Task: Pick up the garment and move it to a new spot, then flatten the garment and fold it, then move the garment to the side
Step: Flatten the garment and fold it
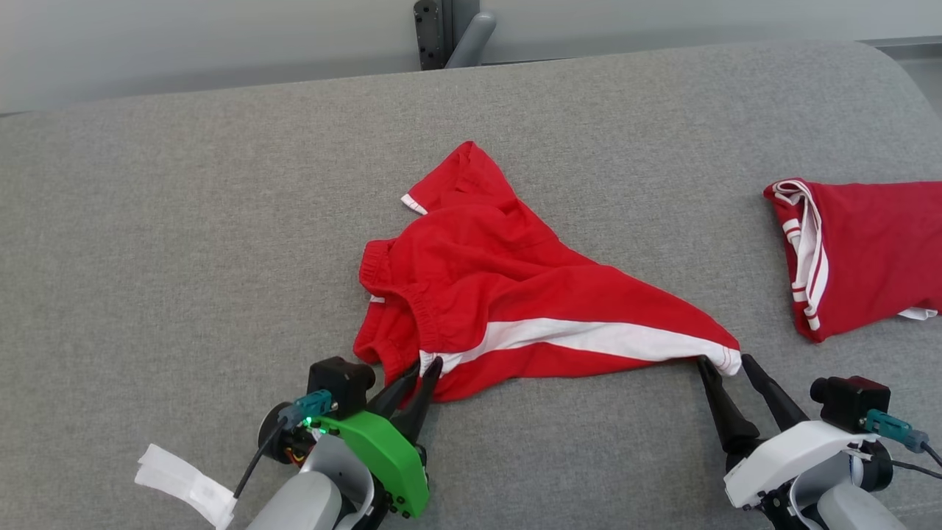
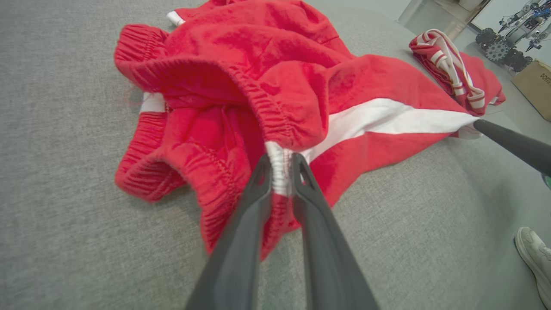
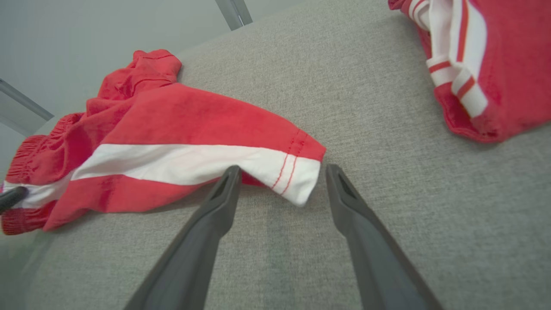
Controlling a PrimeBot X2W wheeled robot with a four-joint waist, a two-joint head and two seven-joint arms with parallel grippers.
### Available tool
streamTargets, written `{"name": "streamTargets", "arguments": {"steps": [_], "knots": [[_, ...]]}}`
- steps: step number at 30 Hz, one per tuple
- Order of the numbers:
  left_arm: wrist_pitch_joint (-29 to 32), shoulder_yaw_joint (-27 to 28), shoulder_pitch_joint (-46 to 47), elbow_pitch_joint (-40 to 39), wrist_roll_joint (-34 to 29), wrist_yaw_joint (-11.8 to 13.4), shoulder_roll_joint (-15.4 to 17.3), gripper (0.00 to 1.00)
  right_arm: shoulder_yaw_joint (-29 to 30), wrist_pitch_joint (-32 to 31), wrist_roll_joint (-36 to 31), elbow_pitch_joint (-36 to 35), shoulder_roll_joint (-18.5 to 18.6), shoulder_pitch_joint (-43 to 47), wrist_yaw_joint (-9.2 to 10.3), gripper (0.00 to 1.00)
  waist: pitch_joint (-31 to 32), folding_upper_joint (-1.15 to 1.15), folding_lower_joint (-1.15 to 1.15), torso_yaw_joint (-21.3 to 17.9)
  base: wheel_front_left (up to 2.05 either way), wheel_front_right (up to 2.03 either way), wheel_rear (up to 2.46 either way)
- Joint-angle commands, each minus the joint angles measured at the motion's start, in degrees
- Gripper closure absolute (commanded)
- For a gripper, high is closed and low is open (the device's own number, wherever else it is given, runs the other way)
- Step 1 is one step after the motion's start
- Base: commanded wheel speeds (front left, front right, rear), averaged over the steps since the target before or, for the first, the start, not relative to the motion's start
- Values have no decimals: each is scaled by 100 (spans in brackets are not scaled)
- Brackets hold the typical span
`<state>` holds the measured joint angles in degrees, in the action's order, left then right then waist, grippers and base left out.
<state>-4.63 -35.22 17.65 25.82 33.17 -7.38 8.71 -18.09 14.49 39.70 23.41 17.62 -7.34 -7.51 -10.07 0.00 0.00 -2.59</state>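
left tool [image 2: 282, 165]: clamped on garment [image 1: 508, 287] waistband | right tool [image 3: 280, 172]: open, straddling hem corner | advice: close right fully on hem, then lift both level

1. Garment [image 1: 500, 294]: red fabric with one broad white band along the side. Red stitch lines cross the white band at the hem.
2. Second garment [image 1: 868, 250]: red, with white trim that carries thin red stripes.
3. Surface [image 1: 184, 221]: uniform grey, fine woven texture.
4. Left gripper [image 1: 427, 366]: dark grey fingers. Left housing [image 1: 383, 449]: bright green.
5. Right gripper [image 1: 725, 359]: dark grey fingers. Right housing [image 1: 787, 449]: white.
6. Shoe [image 2: 533, 254]: off-white.
7. Box [image 2: 533, 88]: brown cardboard.
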Motion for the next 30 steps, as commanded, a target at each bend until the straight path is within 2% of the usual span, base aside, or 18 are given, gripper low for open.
{"name": "streamTargets", "arguments": {"steps": [1, 2, 4, 11, 14, 15, 18, 19, 20, 30], "knots": [[-39, 5, 104, 38, 43, -1, 46, 86, -35, 36, 69, -33, 47, -66, 4, 0, -5, 0, 0, -6, 0, 0, 0], [-54, 5, 117, 68, 47, -1, 47, 94, -49, 35, 86, -40, 53, -72, 4, 0, -8, 0, 0, -9, 0, 0, 0], [-75, -6, 136, 128, 54, -2, 49, 100, -76, 39, 116, -58, 63, -79, 4, 0, -8, 0, 0, -12, 0, 0, 0], [-159, -51, 222, 316, 93, -5, 12, 100, -185, 46, 224, -77, 95, -93, 4, 0, -6, 0, 0, -1, 0, 0, 0], [-200, -69, 245, 382, 115, -6, -5, 100, -229, 47, 273, -57, 104, -104, 4, 10, -5, 0, 0, -3, 0, 0, 0], [-211, -76, 257, 409, 121, -6, -10, 100, -239, 49, 293, -42, 104, -113, 4, 11, -6, 0, 0, -3, 0, 0, 0], [-245, -106, 285, 487, 128, -8, -26, 100, -272, 54, 322, 10, 104, -137, 4, 7, -8, 0, 0, -4, 0, 0, 0], [-248, -115, 299, 502, 133, -8, -32, 100, -282, 56, 335, 28, 103, -140, 4, 1, -10, 0, 0, -2, 0, 0, 0], [-259, -118, 311, 515, 129, -9, -35, 100, -288, 58, 347, 46, 104, -139, 4, 0, -11, 0, 0, 0, 0, 0, 0], [-317, -198, 370, 582, 154, -12, -2, 100, -279, 72, 379, 186, 59, -187, 4, 0, -47, 0, 0, -8, 0, 0, 0]]}}
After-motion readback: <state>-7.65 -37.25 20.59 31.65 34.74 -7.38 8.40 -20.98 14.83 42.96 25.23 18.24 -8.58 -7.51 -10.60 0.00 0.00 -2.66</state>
